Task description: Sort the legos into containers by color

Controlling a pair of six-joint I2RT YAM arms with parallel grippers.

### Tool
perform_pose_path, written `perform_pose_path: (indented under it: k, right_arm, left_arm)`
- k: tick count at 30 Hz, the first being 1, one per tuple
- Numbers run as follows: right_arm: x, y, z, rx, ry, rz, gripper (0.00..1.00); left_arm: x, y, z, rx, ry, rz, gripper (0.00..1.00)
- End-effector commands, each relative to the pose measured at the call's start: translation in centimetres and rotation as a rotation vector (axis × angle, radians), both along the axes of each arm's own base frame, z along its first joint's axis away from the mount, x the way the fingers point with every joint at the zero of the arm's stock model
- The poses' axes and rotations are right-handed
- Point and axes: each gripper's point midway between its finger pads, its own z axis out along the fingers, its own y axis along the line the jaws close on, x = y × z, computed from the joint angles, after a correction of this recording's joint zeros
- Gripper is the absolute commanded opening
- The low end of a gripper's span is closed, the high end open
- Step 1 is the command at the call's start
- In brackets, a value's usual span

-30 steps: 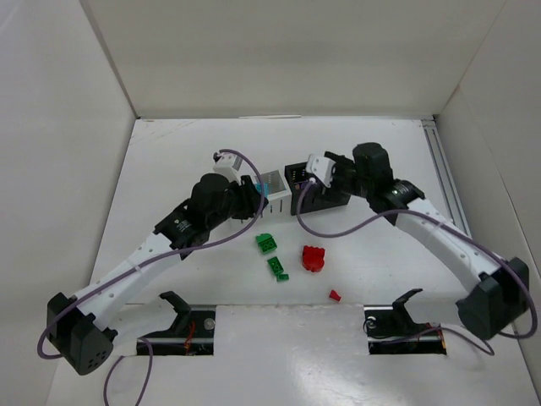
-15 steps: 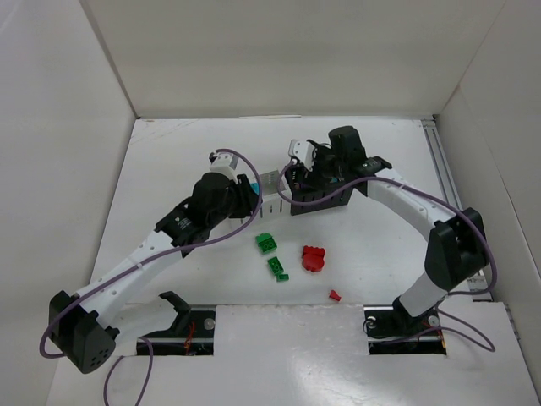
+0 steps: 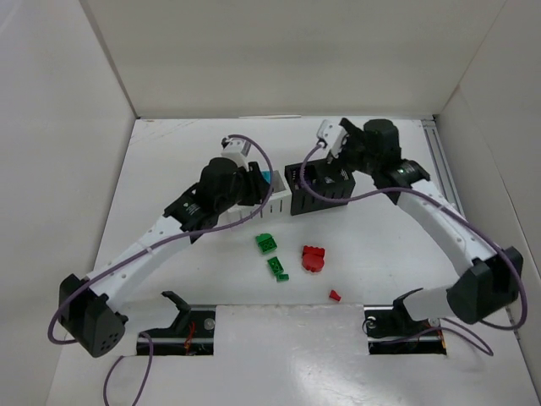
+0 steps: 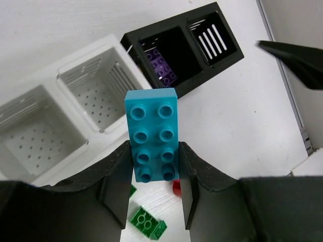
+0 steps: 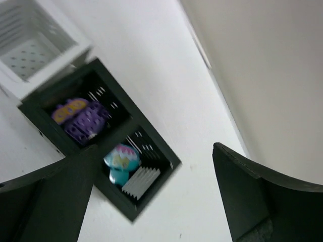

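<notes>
Sorting looks maybe a third done. The black bin (image 4: 207, 75) has a purple brick (image 4: 161, 68) in one compartment and a blurry teal piece (image 5: 121, 161) in the other. Both cells of the white bin (image 4: 91, 50) just left of it show bare. The left hand (image 4: 154, 169) is clamped on a teal brick (image 4: 151, 133), held up above the white bin's near edge, so that one's probably mid-delivery. The right hand (image 5: 154, 151) hangs over the black bin, fingers spread wide, nothing in them. Left on the tabletop (image 3: 169, 169), nearer the arms: two green bricks (image 3: 267, 243) (image 3: 277, 268), a red brick (image 3: 314, 258) and a small red piece (image 3: 335, 295).
</notes>
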Motion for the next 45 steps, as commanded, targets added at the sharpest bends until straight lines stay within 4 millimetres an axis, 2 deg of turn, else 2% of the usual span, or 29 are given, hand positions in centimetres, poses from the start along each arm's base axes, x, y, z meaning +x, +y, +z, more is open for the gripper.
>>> perform_pose_path:
  k: [1,2,3,4,5,6,8,9,10,11,12,14,15,16,17,18,19,20,21,22,23,26,30,31,33,40,42,43,45]
  right_arm:
    - [-1.0,-7.3,1.3,0.048,0.037,-0.314,0.99]
    - [-1.8,-9.6,2.1,0.060,0.032,-0.399,0.99]
    - [-2.3,-12.0,1.7,0.045,0.041,-0.499,0.99]
    - [-3.2,-14.6,0.9,0.031,0.078,-0.582,0.99]
    - [-4.4,-16.1,0.7,0.049,0.088,-0.641,0.99]
    - [-5.0,-17.4,0.4,0.049,0.096,-0.683,0.99]
    - [-6.9,-20.0,-0.2,0.050,0.114,-0.766,0.99]
    - [-7.5,-20.6,-0.4,0.049,0.117,-0.784,0.99]
    - [-7.9,-21.3,-0.4,0.049,0.107,-0.807,0.99]
    - [-8.5,-21.9,-0.6,0.047,0.114,-0.837,0.99]
    - [-9.5,-22.5,-0.7,0.054,0.112,-0.864,0.99]
    - [-10.2,-22.9,-0.4,0.053,0.094,-0.881,0.99]
    - [-10.8,-23.4,-0.3,0.056,0.079,-0.899,0.99]
    - [-11.2,-23.6,-0.2,0.051,0.076,-0.909,0.99]
    - [-11.4,-24.0,-0.3,0.042,0.070,-0.931,0.99]
    - [-11.8,-24.2,-0.3,0.035,0.073,-0.939,0.99]
    - [-12.2,-24.4,-0.3,0.030,0.072,-0.947,0.99]
    - [-12.2,-24.5,-0.3,0.026,0.069,-0.957,0.99]
    - [-12.4,-24.6,-0.5,0.019,0.081,-0.957,0.99]
    - [-12.7,-24.8,-0.7,0.007,0.088,-0.970,0.99]
    - [-12.8,-24.8,-0.5,0.011,0.080,-0.970,0.99]
    - [-13.2,-25.3,-0.8,-0.010,0.089,-0.994,0.99]
    - [-13.3,-25.3,-1.2,-0.016,0.099,-0.994,0.99]
    - [-13.3,-25.3,-1.2,-0.016,0.099,-0.994,0.99]
    - [-13.2,-25.1,-1.2,-0.019,0.100,-0.977,0.99]
    - [-13.2,-22.7,-1.9,-0.028,0.120,-0.798,0.99]
    - [-13.0,-20.2,-1.7,0.007,0.107,-0.642,0.99]
    - [-12.9,-19.3,-1.8,-0.007,0.092,-0.560,0.99]
    - [-13.4,-16.8,-1.9,0.031,0.096,-0.410,0.99]
  left_arm:
    - [1.9,-2.2,3.7,-0.025,-0.106,-0.077,0.13]
    - [2.0,-3.2,3.9,-0.020,-0.109,-0.105,0.13]
    - [2.7,-4.2,2.8,0.017,-0.097,-0.128,0.13]
    - [2.9,-5.6,4.3,0.014,-0.132,-0.149,0.13]
    - [3.1,-6.4,4.4,0.023,-0.138,-0.165,0.13]
    - [3.8,-7.5,3.4,0.035,-0.121,-0.175,0.13]
    - [4.8,-9.1,4.9,0.021,-0.160,-0.214,0.13]
    - [5.2,-9.7,5.0,0.016,-0.158,-0.227,0.13]
    - [5.8,-10.8,3.9,0.020,-0.139,-0.248,0.13]
    - [6.2,-11.8,5.2,0.004,-0.160,-0.256,0.13]
    - [6.8,-12.3,5.2,0.004,-0.160,-0.256,0.13]
    - [8.0,-14.0,3.6,0.017,-0.140,-0.266,0.14]
    - [8.7,-14.7,4.8,0.005,-0.158,-0.265,0.14]
    - [9.3,-15.9,3.1,0.031,-0.135,-0.281,0.14]
    - [10.0,-16.0,2.3,0.059,-0.116,-0.256,0.15]
    - [10.5,-17.1,3.9,0.046,-0.145,-0.251,0.15]
    - [10.6,-18.0,3.8,0.050,-0.145,-0.255,0.15]
    - [11.4,-18.5,1.8,0.080,-0.112,-0.250,0.15]
    - [11.2,-19.5,1.4,0.085,-0.106,-0.264,0.15]
    - [11.7,-20.0,2.4,0.071,-0.123,-0.262,0.15]
    - [11.6,-21.0,1.0,0.081,-0.097,-0.273,0.15]
    - [11.7,-21.5,0.5,0.094,-0.091,-0.269,0.15]
    - [11.6,-21.5,0.1,0.094,-0.089,-0.272,0.27]
    - [11.6,-21.5,-0.8,0.106,-0.075,-0.273,0.35]
    - [11.5,-21.6,-0.8,0.103,-0.073,-0.281,0.44]
    - [10.9,-20.8,-0.6,0.116,-0.063,-0.274,0.69]
    - [10.3,-20.1,0.4,0.112,-0.067,-0.273,0.75]
    - [9.8,-19.6,2.2,0.093,-0.091,-0.272,0.82]
    - [9.2,-18.6,3.9,0.086,-0.119,-0.264,0.90]
